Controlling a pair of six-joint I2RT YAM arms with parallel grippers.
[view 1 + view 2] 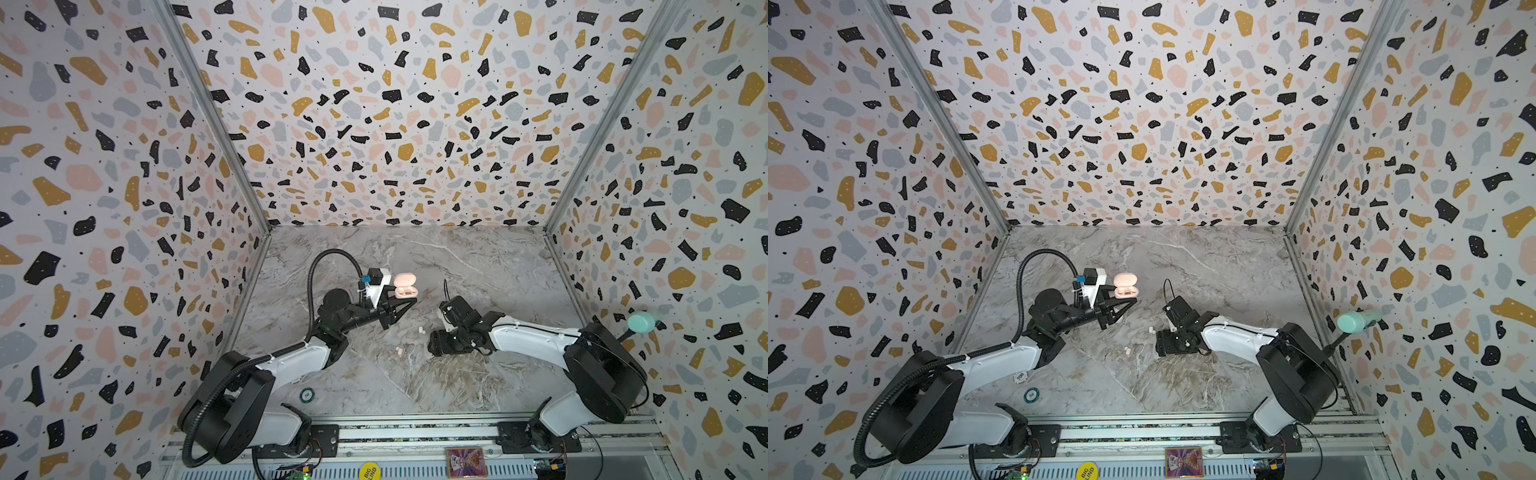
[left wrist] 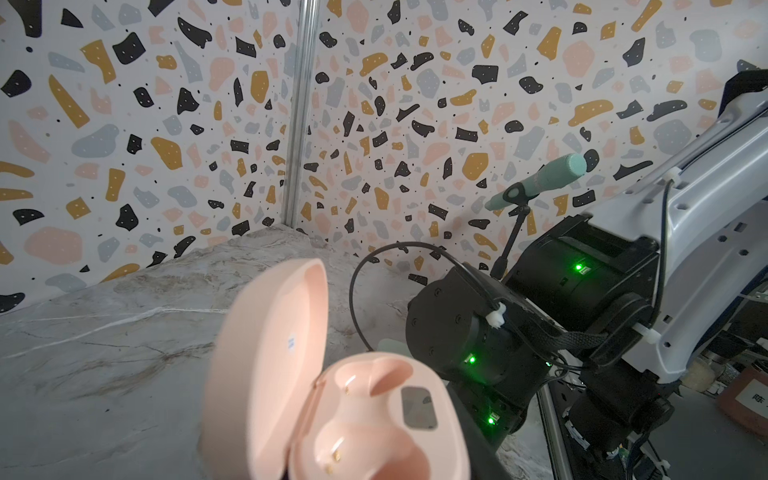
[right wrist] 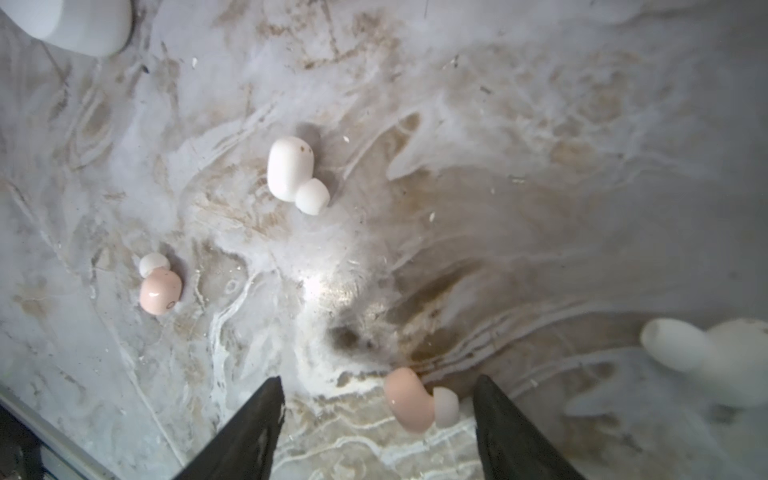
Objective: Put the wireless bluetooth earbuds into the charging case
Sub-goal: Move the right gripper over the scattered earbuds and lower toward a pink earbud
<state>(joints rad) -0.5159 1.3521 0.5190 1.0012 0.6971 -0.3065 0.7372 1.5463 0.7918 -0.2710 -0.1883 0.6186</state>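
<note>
You're at the grab step: getting a pink bud so it can go in the pink case (image 1: 404, 286).

Closest to the robot's base, on the near side of the pink case and a bit to its right, the R gripper (image 3: 379, 380) points down at the marble table (image 1: 478, 266). Its two black fingers (image 3: 249, 428) stand about half apart. One pink bud (image 3: 409, 405) lies on the table btw them, closer to one finger than the other. I can't tell if that finger touches the bud's white tip. The gripper holds nothing yet.

Next, you need to bring the fingers in on the bud, gently. It's tiny and round, so I think it may pop out sideways. Then lift it and carry it over to the case.

The other pink bud (image 3: 160, 291) lies apart from it, also on the near side of the pink case. A white bud (image 3: 291, 174) lies a bit closer to the case. Another white bud (image 3: 685, 353) shows blurry at the edge of the R wrist view.

Farther back, the L gripper (image 1: 405, 302) is closed tight on the pink case and seems to hold it up off the table, lid open. In the L wrist view both bud pockets (image 2: 361, 440) look empty, so no buds are in yet.
</note>
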